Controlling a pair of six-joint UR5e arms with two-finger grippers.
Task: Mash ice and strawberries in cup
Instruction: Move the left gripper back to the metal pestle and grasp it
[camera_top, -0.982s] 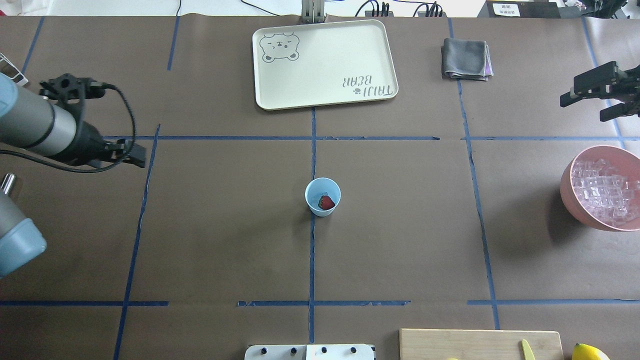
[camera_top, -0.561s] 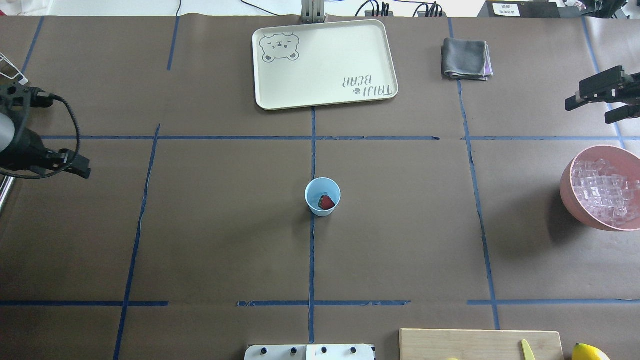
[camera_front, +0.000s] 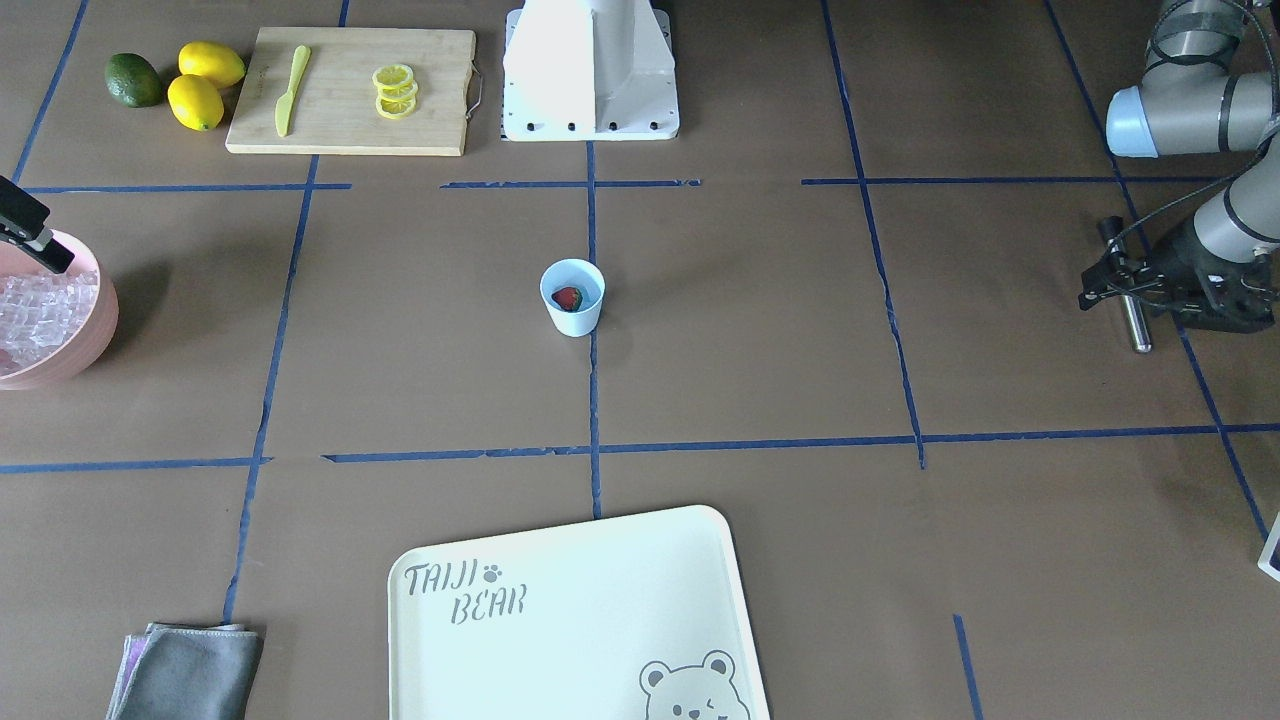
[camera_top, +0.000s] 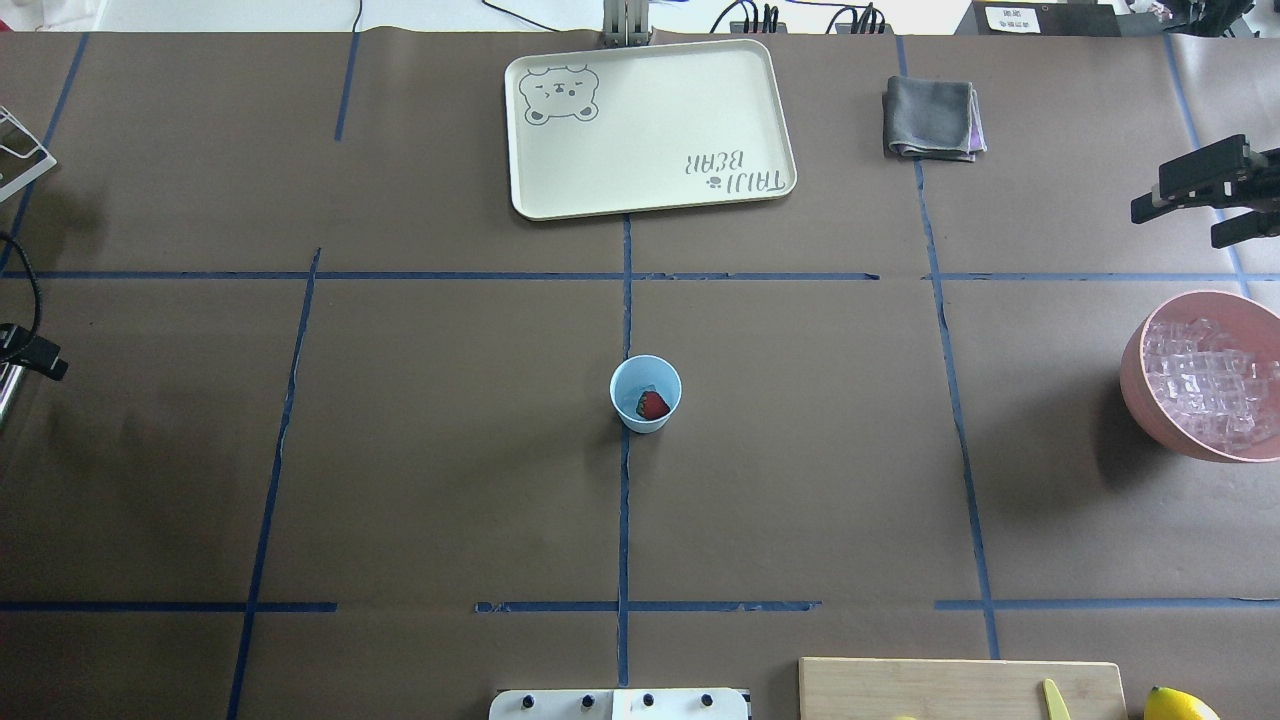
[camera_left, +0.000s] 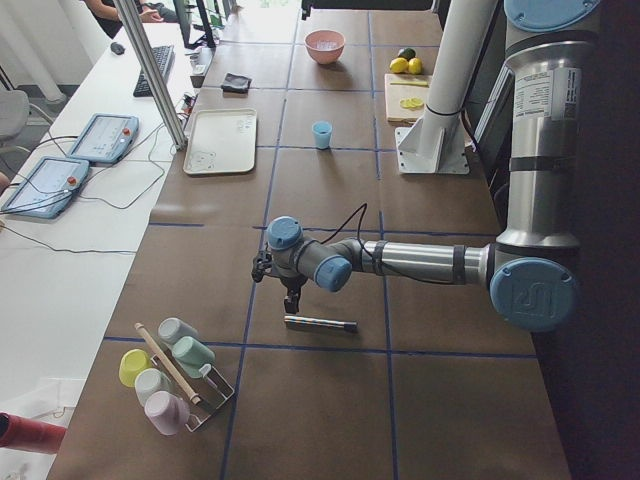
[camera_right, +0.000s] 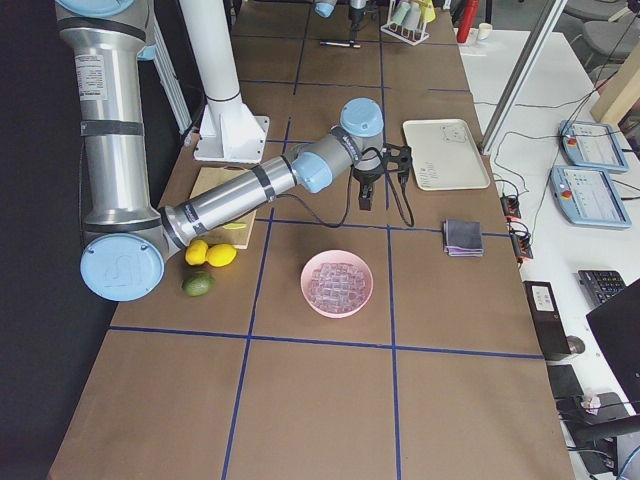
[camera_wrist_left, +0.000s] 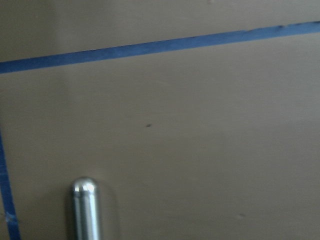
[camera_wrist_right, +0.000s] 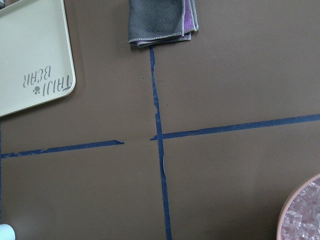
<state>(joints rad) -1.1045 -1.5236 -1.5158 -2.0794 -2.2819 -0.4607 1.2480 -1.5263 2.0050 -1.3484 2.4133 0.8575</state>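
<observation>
Front-facing cam, centre of table: cup stands upright on a blue tape line, strawberry inside. Can't tell if any cubes are in with it. Heap of ice fills the pink bowl at the view's left edge. Far side: cutting board carrying a yellow knife and lemon slices; beside it two lemons and a dark green fruit. Near side: tray with bear print, folded grey cloth. View's right: left gripper sits over a metal rod lying flat; jaw gap not readable.

Overhead: right gripper raised past the bowl's far side, fingers apart, nothing between them. Cup mid-table, well apart from both arms.

Left-end cam: left gripper points down over one end of the rod. Near corner has a wire rack of pastel cups. Side bench at the view's left with tablets and cables.

Right-end cam: bowl nearest, cup not visible.

Left wrist: rounded rod tip, brown surface, tape; no fingers in shot.

Right wrist: cloth, tray corner, tape cross, bowl rim bottom right.
</observation>
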